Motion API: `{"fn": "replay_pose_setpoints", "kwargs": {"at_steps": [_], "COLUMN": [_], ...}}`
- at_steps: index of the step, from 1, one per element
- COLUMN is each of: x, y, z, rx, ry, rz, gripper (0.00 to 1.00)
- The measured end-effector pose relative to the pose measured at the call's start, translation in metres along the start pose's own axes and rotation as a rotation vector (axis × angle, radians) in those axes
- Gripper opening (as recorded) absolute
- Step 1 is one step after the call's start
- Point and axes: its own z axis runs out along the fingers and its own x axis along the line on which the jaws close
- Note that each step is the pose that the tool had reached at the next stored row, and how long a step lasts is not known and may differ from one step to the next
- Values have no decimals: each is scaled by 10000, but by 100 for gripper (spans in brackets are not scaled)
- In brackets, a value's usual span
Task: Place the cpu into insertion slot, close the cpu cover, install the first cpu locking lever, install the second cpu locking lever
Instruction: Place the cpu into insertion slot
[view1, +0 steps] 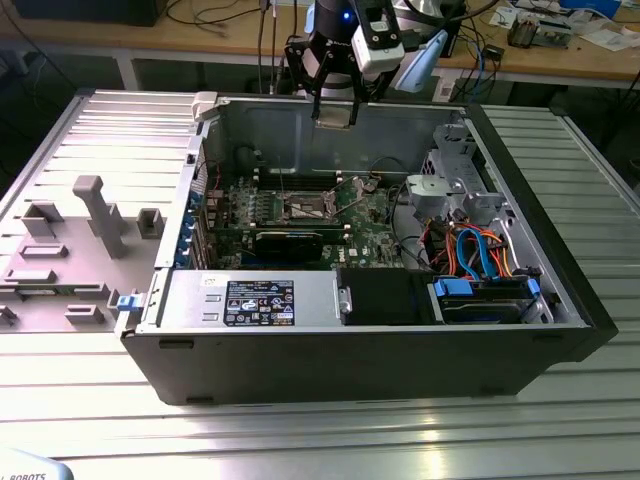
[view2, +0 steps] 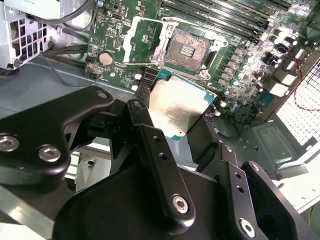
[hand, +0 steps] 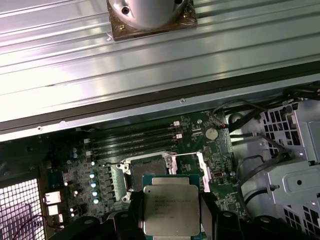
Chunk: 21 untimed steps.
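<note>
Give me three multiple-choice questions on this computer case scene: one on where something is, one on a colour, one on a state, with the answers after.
1. Where is the cpu relative to the insertion slot?
A. seated in it
B. held by the gripper, apart from it
C. lying loose on a shelf

2. What colour is the circuit board round the slot?
A. green
B. red
C. white

3. How does the cpu cover stand?
A. shut over the slot
B. missing altogether
C. swung open beside the slot

Answers:
1. B, as the gripper clamps the chip by its edges in both wrist views.
2. A, as the board shows green in every view.
3. C, as the slot's dark centre lies bare with the frame tipped aside.
</note>
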Motion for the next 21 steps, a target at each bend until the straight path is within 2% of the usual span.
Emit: {"fn": "replay_pose_setpoints", "kwargs": {"at_steps": [21], "x": [0], "y": [0], "z": [1], "rx": [-5], "ry": [-21], "rz": [233], "gripper": [54]}}
